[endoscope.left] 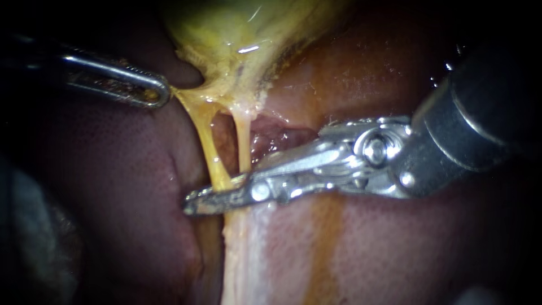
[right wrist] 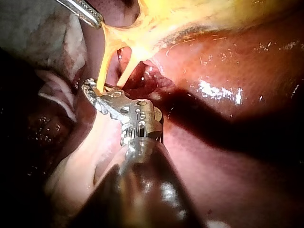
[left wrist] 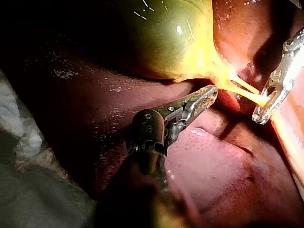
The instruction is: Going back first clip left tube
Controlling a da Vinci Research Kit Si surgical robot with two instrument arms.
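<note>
left instrument (endoscope.left: 160,94) grips the gallbladder (endoscope.left: 237,39) edge between its jaws — right instrument (endoscope.left: 210,197) lies across the left tube (endoscope.left: 206,135)

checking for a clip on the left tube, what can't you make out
1. Endoscope view: any clip on the left tube, where the right instrument crosses in front of it.
2. Right wrist view: the left instrument, all but its tip cut off by the edge.
3. Left wrist view: the tubes' far ends, behind the right instrument.

Two instruments (endoscope.left: 161,93) (endoscope.left: 195,204), two tubes (endoscope.left: 210,148) (endoscope.left: 243,141) — one gallbladder (endoscope.left: 237,34), one liver (endoscope.left: 124,186)
</note>
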